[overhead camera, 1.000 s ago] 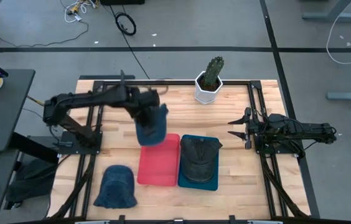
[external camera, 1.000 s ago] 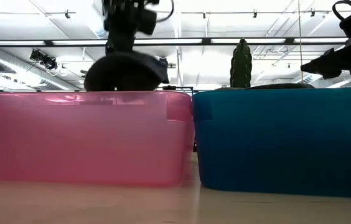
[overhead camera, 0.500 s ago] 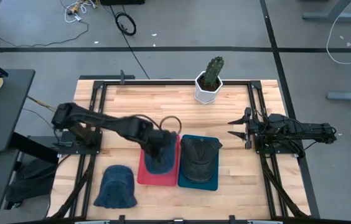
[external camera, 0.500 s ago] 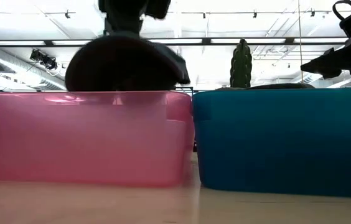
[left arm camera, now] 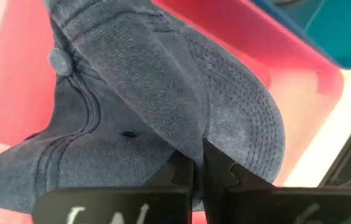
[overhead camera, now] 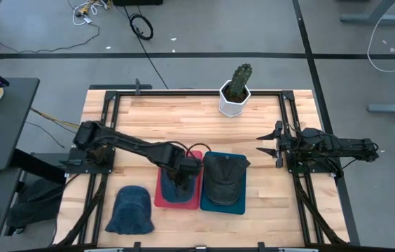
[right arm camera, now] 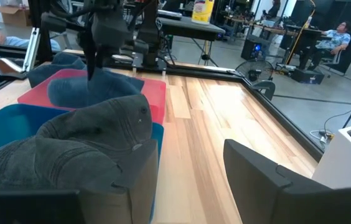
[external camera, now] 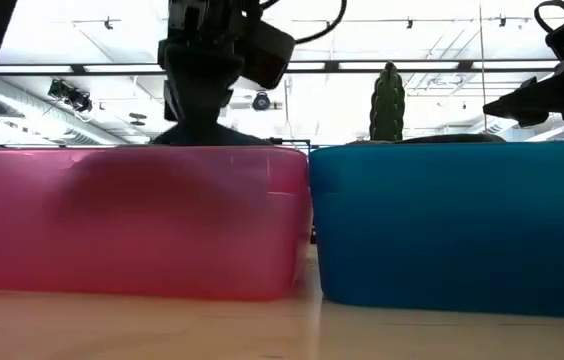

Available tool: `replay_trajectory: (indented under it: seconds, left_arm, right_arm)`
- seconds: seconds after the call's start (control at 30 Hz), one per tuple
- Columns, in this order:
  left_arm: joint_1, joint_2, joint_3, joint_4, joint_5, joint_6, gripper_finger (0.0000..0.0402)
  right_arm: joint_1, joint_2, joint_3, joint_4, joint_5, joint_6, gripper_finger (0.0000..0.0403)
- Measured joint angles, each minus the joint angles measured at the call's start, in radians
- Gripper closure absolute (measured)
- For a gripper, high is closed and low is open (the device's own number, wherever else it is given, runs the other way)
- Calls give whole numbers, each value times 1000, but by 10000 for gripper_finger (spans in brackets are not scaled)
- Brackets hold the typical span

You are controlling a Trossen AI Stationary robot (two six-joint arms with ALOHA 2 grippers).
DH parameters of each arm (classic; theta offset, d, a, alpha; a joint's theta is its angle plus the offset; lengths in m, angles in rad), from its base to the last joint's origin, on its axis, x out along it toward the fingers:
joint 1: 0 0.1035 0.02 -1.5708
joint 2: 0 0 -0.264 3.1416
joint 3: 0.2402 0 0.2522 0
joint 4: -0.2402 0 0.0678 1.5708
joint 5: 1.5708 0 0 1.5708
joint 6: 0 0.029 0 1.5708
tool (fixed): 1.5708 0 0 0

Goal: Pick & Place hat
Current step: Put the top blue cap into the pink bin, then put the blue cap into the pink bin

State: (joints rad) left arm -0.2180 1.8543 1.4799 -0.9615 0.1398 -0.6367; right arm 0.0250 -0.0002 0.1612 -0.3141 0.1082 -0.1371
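The left tool (overhead camera: 177, 173) pinches the folded crown of a blue denim baseball cap (left arm camera: 163, 118), which sits inside the pink plastic bin (overhead camera: 164, 192) on the wooden surface (overhead camera: 183, 119). From above the arm hides most of the cap; the left wrist view shows its crown button, though its heading is hard to read. The right tool (overhead camera: 266, 144) waits open at the surface's right edge.

Grey concrete floor (overhead camera: 204, 28) with dark seam lines around the wooden bench (overhead camera: 204, 119), loose cables (overhead camera: 140, 26) beyond its far edge, dark side desk (overhead camera: 1, 119) beside it, bright ceiling strip lights (external camera: 412, 20) overhead, cluttered workstations (right arm camera: 275, 37) behind.
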Motion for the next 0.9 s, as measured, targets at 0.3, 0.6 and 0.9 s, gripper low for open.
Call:
replay_trajectory:
  seconds: [0.3,0.6,0.9]
  left_arm:
    - [7,8,-1,5,11,51,329]
    - [6,0,0,-8,77,55,208]
    - [-107,-110,0,-170,81,71,206]
  right_arm:
    - [0,0,0,0,0,0,215]
    - [0,0,0,0,0,0,215]
    - [0,0,0,0,0,0,215]
